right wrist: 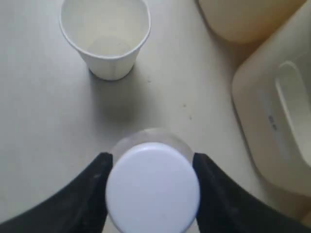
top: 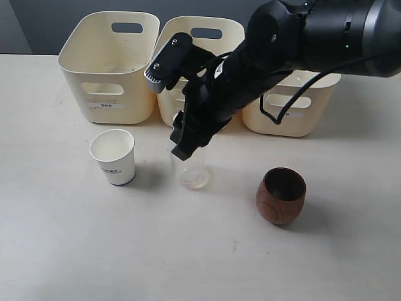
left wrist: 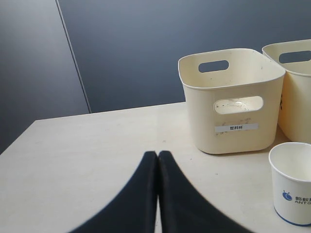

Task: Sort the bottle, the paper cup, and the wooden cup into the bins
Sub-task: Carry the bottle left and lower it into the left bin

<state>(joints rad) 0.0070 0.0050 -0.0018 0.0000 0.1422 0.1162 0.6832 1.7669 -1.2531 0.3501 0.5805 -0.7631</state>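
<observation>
Pale desk [top: 62,251] carries the bottle [top: 194,170] upright between paper cup [top: 113,157] and wooden cup [top: 281,195], before the bins [top: 109,69]. Right end effector [right wrist: 152,165] clamps its cap, apparently for lifting; left end effector [left wrist: 158,160] is pressed together.

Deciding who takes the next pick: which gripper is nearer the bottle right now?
Right. The right gripper has its fingers against both sides of the bottle at its cap. The left gripper, shut, hangs over the table beyond the paper cup, bottle outside its view.

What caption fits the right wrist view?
Right hand closed on the white-capped bottle, paper cup and two bins beyond.
</observation>
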